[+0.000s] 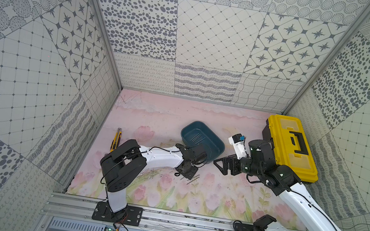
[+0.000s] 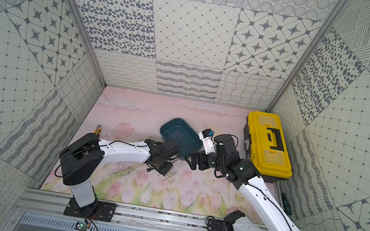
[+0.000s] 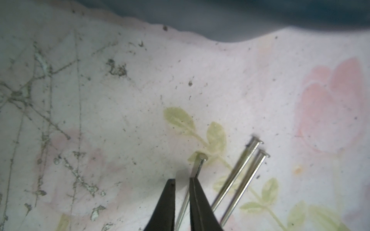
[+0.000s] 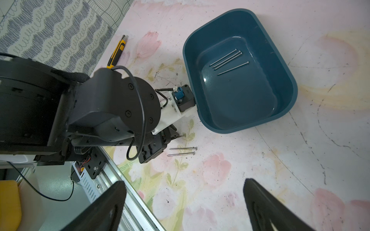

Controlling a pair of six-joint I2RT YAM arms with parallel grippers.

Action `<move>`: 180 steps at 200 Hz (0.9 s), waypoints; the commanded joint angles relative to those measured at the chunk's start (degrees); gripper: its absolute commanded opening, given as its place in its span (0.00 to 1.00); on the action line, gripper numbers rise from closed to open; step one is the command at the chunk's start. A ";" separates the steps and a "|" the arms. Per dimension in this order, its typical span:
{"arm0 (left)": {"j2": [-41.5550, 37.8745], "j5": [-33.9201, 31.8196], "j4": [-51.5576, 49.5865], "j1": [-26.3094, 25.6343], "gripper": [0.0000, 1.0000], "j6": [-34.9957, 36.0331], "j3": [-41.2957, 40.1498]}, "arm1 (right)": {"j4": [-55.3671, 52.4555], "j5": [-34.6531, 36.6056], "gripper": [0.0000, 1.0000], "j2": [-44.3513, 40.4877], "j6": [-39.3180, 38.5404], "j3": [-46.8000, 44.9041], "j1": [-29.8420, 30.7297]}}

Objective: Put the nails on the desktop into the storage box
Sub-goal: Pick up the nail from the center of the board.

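Observation:
My left gripper [image 3: 182, 180] is low over the desktop [image 1: 153, 121], just in front of the storage box [image 1: 202, 141]. It is part open over a thin grey nail [image 3: 199, 164], whose head sticks out past the fingertips. Beside it two more nails [image 3: 238, 176] lie side by side on the desktop, also seen in the right wrist view [image 4: 183, 149]. The dark teal storage box [image 4: 288, 66] holds four nails [image 4: 226, 59] on its floor. To the right of the box, my right gripper [image 1: 220, 163] hovers open with nothing between its fingers [image 4: 112, 200].
A yellow toolbox [image 1: 290, 148] with a black handle stands at the back right, close behind the right arm. A yellow utility knife [image 1: 116, 139] lies near the left wall. A green-handled screwdriver [image 2: 287, 204] rests by the right wall. The metal rail [image 1: 187, 222] borders the front edge.

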 commanded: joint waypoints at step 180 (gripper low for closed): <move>1.67 5.13 -1.83 0.75 0.19 4.52 0.50 | 1.12 1.26 0.97 0.08 -0.81 0.07 0.36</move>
